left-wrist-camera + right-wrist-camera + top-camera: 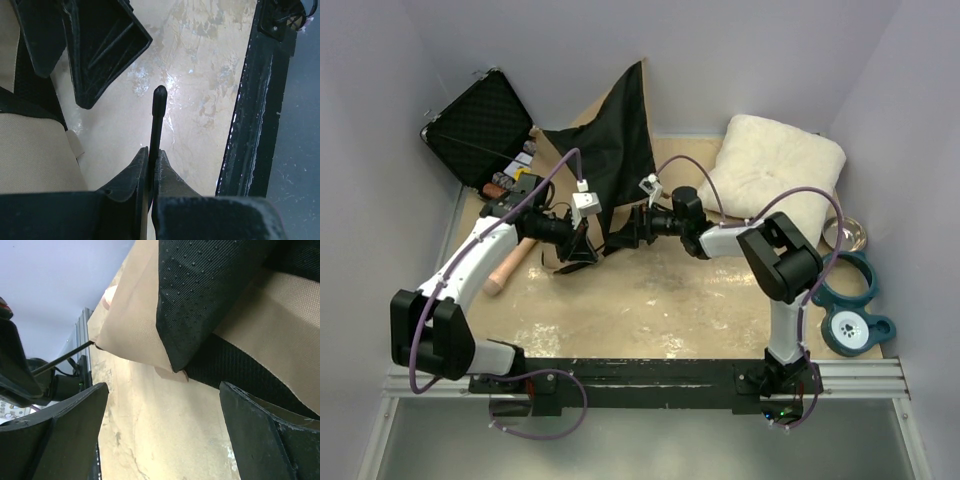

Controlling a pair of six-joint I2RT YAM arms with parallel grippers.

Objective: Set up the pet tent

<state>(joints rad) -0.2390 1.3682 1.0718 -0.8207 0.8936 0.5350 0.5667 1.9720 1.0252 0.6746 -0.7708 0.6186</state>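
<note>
Left gripper pinched shut on a thin black pole; right gripper gaped wide beside the pet tent, upper centre of the overhead frame.
Keeping that pole steady seemed wise until the open jaws took fabric.

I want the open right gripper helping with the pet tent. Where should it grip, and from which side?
Probably the black dotted corner of the pet tent, approached straight ahead from the robot's right by the right gripper: that corner juts out as a thin free point ahead of the open fingers, so they could close across it.
</note>
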